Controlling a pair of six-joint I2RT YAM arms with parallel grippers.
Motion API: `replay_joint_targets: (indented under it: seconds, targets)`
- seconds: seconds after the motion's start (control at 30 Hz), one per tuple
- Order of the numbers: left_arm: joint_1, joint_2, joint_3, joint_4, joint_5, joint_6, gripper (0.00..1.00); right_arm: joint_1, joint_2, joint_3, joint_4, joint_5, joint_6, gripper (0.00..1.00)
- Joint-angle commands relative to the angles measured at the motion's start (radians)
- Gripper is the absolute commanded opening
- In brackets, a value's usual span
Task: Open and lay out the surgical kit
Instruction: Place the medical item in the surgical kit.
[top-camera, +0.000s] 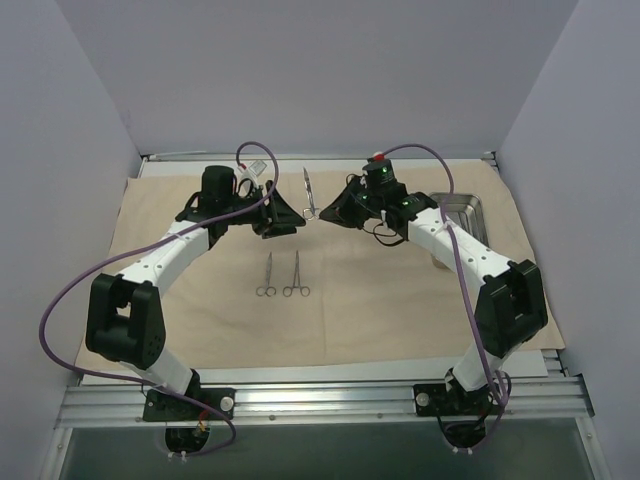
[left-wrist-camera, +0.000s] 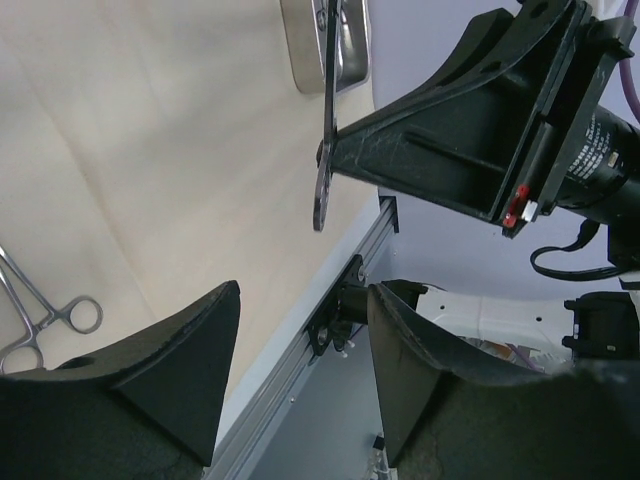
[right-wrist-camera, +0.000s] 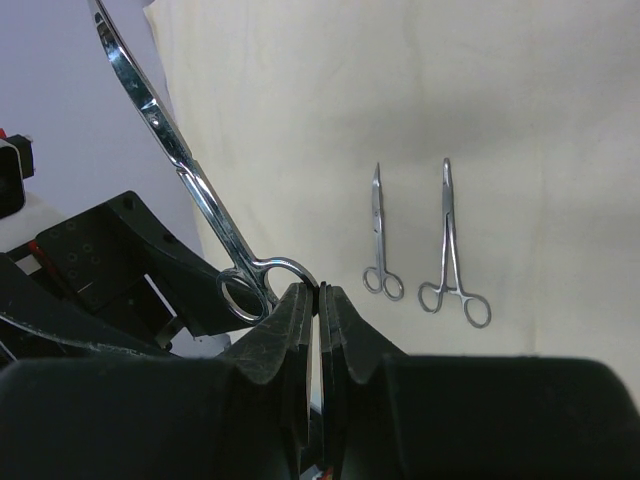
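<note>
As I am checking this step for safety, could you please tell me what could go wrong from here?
1. The right end effector pinches the long scissors only at the ring end, in the air, so they might swivel or slip out.
2. The open left end effector sits close by; the two arms could bump.
3. A drop could disturb the small scissors and forceps laid on the cloth.

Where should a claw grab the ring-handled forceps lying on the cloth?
Probably across the two thin shanks of the forceps, just past the rings, coming straight down from above. They lie flat on the cloth, so a sideways approach finds no gap beneath, and the small scissors lie apart beside them, leaving room.
</note>
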Motion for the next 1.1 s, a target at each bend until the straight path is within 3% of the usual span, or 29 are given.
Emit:
replay_joint_targets:
  seconds: [0.0,0.73,0.87,1.07]
  targets:
    - [-0.006,-0.015,0.015,0.068,-0.022,-0.013,0.62,0.014,-0.004,0.028,0.038,-0.002,0.031,0.0]
    - [-0.002,0.012,0.008,0.088,-0.046,-0.041,0.49,0.067,0.013,0.034,0.045,-0.019,0.049,0.0]
    - [0.003,0.014,-0.001,0.106,-0.042,-0.051,0.42,0.072,0.013,0.034,0.045,-0.023,0.049,0.0]
    - [0.011,0.022,-0.005,0.111,-0.033,-0.05,0.17,0.073,0.019,0.046,0.043,-0.026,0.049,0.0]
